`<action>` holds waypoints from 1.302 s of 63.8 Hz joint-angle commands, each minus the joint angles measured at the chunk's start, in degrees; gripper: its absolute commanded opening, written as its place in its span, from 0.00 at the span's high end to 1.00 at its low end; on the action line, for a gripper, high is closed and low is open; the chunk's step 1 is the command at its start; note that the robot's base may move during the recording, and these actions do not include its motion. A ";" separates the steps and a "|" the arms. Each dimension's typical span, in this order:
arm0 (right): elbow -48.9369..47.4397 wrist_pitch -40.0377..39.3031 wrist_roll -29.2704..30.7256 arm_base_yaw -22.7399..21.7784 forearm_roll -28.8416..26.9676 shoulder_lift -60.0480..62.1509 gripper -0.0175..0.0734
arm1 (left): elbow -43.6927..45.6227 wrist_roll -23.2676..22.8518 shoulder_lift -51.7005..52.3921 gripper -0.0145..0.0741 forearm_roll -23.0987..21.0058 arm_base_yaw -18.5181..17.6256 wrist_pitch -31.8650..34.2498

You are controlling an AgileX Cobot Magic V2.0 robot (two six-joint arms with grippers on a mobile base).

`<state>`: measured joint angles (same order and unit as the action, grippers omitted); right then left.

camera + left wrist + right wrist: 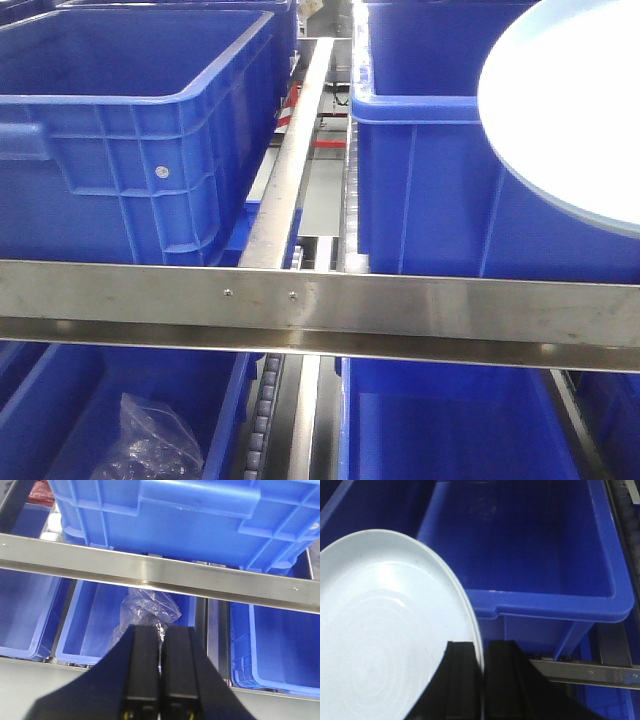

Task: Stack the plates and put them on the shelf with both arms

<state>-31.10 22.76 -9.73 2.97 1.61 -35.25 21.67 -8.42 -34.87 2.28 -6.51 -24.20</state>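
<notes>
A pale bluish-white plate fills the left of the right wrist view. My right gripper is shut on its rim, one finger on each face. The same plate shows at the upper right of the front view, held in front of a blue bin on the shelf. Whether it is one plate or two stacked I cannot tell. My left gripper is shut and empty, in front of the steel shelf rail, pointing at a lower blue bin that holds a clear plastic bag.
Steel shelf rail crosses the front view. Blue bins stand above it, left and right, and below it; the lower left one holds a plastic bag. A steel divider runs between the upper bins. An open blue bin lies beyond the plate.
</notes>
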 commanded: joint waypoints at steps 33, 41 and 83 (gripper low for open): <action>-1.60 -5.65 0.23 -0.28 0.16 -0.08 0.78 | 1.72 -0.18 -0.03 0.74 -0.11 -0.05 4.37; -1.60 -5.71 0.23 -0.28 0.16 -0.08 0.78 | 1.72 -0.18 -0.03 0.74 -0.11 -0.05 4.37; -13.70 -25.35 0.23 -0.42 0.10 -16.14 0.78 | 1.72 -0.18 -0.03 0.74 -0.11 -0.05 4.37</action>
<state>-38.12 5.42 -9.73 2.97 1.61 -46.44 21.67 -8.42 -34.87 2.28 -6.51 -24.20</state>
